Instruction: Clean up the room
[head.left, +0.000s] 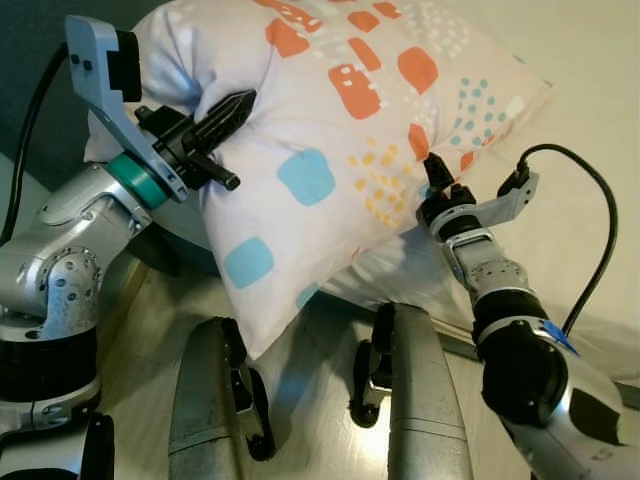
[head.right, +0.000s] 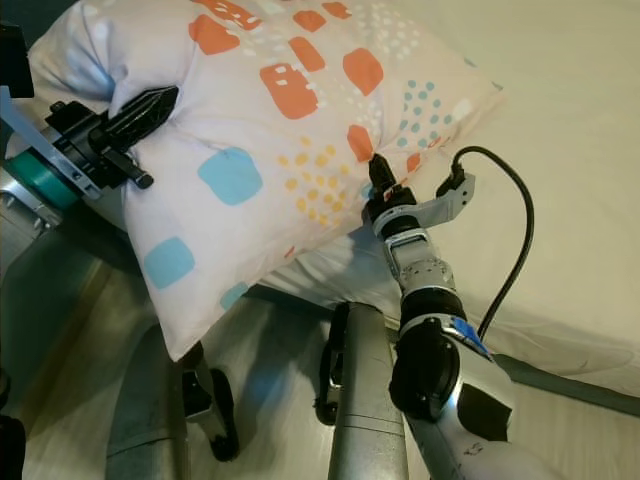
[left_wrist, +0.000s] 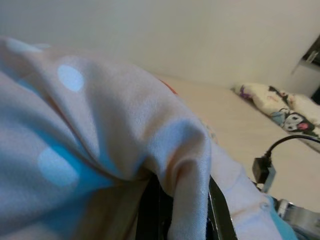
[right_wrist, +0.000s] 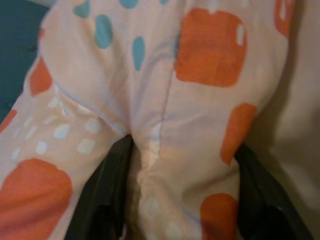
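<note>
Closest to the head camera are the robot's own two silver legs (head.left: 415, 400), standing on a pale floor (head.left: 320, 420) at the edge of a bed.

Just above them, the right gripper (head.left: 432, 168) is clamped on the lower edge of a pillow (head.left: 340, 130). In the right wrist view a fold of the cloth (right_wrist: 155, 150) runs down between the two black fingers (right_wrist: 107, 195), which press it from either side. A black cable (head.left: 590, 230) loops from the right wrist out over the bed.

The left gripper (head.left: 235, 108) is clenched on the pillow's opposite end, its black fingers pushed into the fabric so that it creases around them. The left wrist view shows the cloth (left_wrist: 190, 165) bunched and pinched between the fingers.

So the pillow hangs between the two grippers, held up off the bed, tilted, with one corner (head.left: 250, 345) drooping toward the legs and the far corner pointing out over the bed. It is white with orange blocks, light blue patches and small yellow and teal dots.

Beyond it lies the cream bed (head.left: 590, 100), its near edge running just under the right gripper. Far across the bed sits a second pillow (left_wrist: 285, 110) with a cartoon print.
</note>
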